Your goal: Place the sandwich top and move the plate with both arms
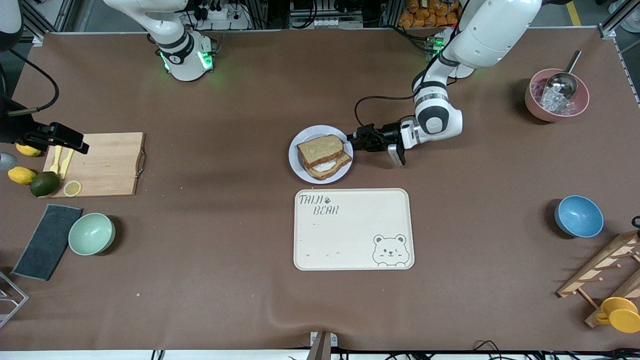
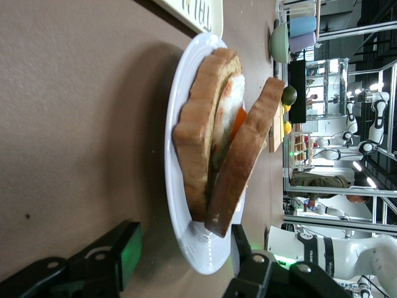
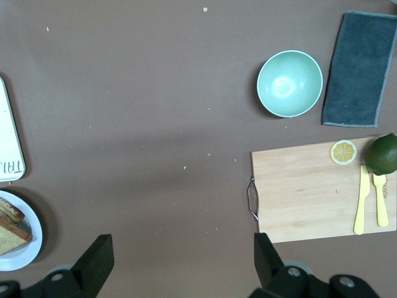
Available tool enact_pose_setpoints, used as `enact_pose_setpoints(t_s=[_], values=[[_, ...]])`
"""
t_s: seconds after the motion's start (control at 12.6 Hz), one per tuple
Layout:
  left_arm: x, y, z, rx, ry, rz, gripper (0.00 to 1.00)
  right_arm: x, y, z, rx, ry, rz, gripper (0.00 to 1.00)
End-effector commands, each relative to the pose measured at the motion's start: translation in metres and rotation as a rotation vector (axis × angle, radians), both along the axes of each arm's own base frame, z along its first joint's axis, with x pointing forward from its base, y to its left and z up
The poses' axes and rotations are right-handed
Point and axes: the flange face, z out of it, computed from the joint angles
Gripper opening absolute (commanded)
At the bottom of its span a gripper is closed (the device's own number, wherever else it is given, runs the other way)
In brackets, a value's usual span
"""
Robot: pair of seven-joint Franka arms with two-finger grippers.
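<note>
The sandwich top, a plain brown slice, lies askew on the egg-bearing slice on the pale plate at mid-table. In the left wrist view the sandwich top leans on the egg slice. My left gripper is low at the plate's edge on the left arm's side. It is open, and its fingers stand above and below the plate's rim. My right gripper hangs open over the cutting board, and in its wrist view the right gripper holds nothing.
A cream bear-printed tray lies just nearer the camera than the plate. A green bowl, dark cloth, lemons and a lime sit at the right arm's end. A pink bowl, blue bowl and wooden rack sit at the left arm's end.
</note>
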Motion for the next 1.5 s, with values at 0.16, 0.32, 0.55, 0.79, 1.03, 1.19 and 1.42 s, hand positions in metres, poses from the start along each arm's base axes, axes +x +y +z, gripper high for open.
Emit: enact_pose_setpoints(t_s=[0.16,0.32,0.55,0.79,1.03,1.19,1.42], values=[[-0.014,-0.008,-0.018,0.017,-0.005,0.004,0.6,-0.001,-0.003,0.011,-0.018,-0.036,-0.025,1.0],[-0.013,-0.009,-0.017,0.016,-0.005,0.006,0.56,-0.001,-0.001,0.013,-0.021,-0.039,-0.019,1.0],[-0.011,-0.011,-0.019,0.012,-0.005,0.014,0.5,-0.002,-0.003,0.021,-0.074,-0.055,-0.009,1.0],[-0.012,-0.014,-0.025,0.011,-0.003,0.014,0.49,-0.002,-0.002,0.023,-0.087,-0.056,-0.01,1.0],[-0.009,-0.016,-0.027,0.009,-0.001,0.023,0.45,-0.003,-0.001,0.021,-0.086,-0.047,-0.009,1.0],[-0.009,-0.016,-0.028,0.009,0.001,0.027,0.42,-0.002,0.001,0.019,-0.081,-0.044,-0.003,1.0],[-0.01,-0.016,-0.028,0.009,0.002,0.026,0.38,-0.002,0.004,0.019,-0.078,-0.043,0.01,1.0]])
